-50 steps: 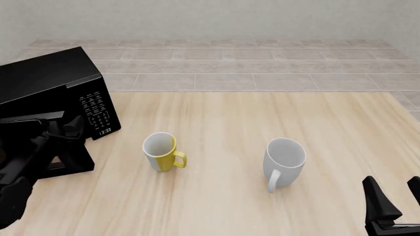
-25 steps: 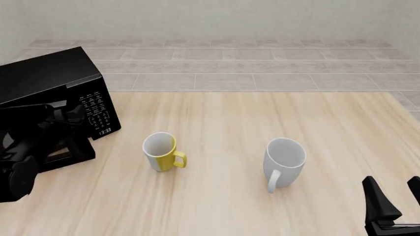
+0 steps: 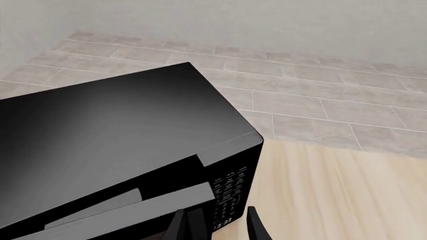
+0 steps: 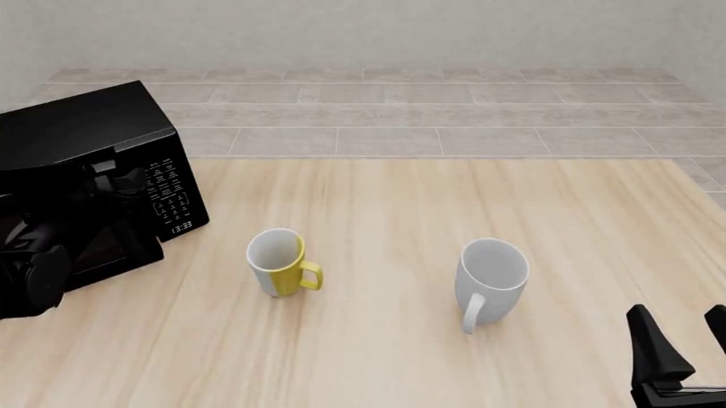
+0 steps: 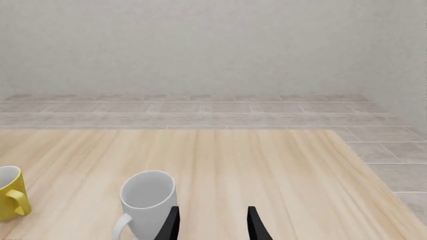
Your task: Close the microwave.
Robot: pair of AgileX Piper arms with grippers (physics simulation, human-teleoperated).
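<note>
The glossy black microwave (image 4: 80, 136) stands at the table's far left, its button panel (image 4: 170, 191) and clock facing right. In the left wrist view the microwave (image 3: 107, 135) fills the left side, and the door's grey top edge (image 3: 133, 212) stands only slightly out from the body. My left gripper (image 4: 114, 180) is open and empty and rests against the door's front near the panel. Its fingers (image 3: 179, 225) show in the left wrist view, one touching the door edge. My right gripper (image 4: 684, 353) is open and empty at the near right corner, far from the microwave.
A yellow-and-white mug (image 4: 278, 262) stands just right of the microwave, and it also shows in the right wrist view (image 5: 8, 197). A white mug (image 4: 491, 276) stands mid-right, close in front of my right gripper (image 5: 212, 225). A tiled floor and a wall lie beyond the table's far edge.
My left arm has moved forward against the door, and the door has swung in from well open to almost flush with the body. The right arm and both mugs have not moved.
</note>
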